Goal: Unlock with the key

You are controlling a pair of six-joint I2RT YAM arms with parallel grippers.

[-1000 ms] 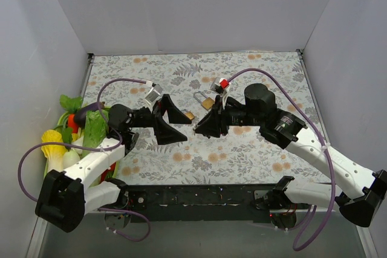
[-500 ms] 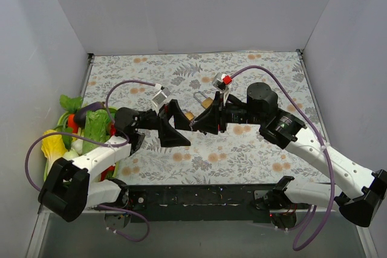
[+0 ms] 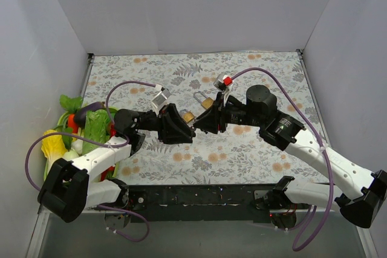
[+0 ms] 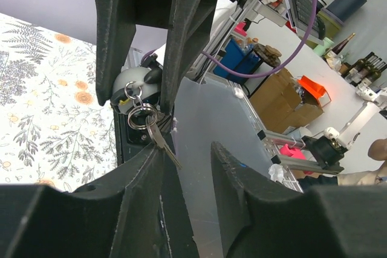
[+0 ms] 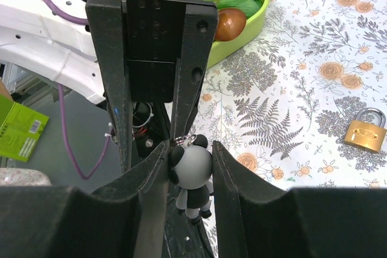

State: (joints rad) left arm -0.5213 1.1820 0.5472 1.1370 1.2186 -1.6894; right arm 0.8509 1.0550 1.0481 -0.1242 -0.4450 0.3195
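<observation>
My right gripper is shut on a grey and black panda figure, held above the table. A key ring hangs off the panda, and the silver key dangles from it. My left gripper faces the right gripper tip to tip. The key lies against the left finger, while the other finger stands apart from it. The brass padlock lies on the flowered tablecloth just behind both grippers, and it also shows in the right wrist view.
A green tray of vegetables sits at the table's left edge and also shows in the right wrist view. White walls close off the left, back and right. Purple cables loop from both arms.
My left gripper moved right until it met the right gripper, and its jaws narrowed a lot around the hanging key. The right gripper held the panda almost still.
</observation>
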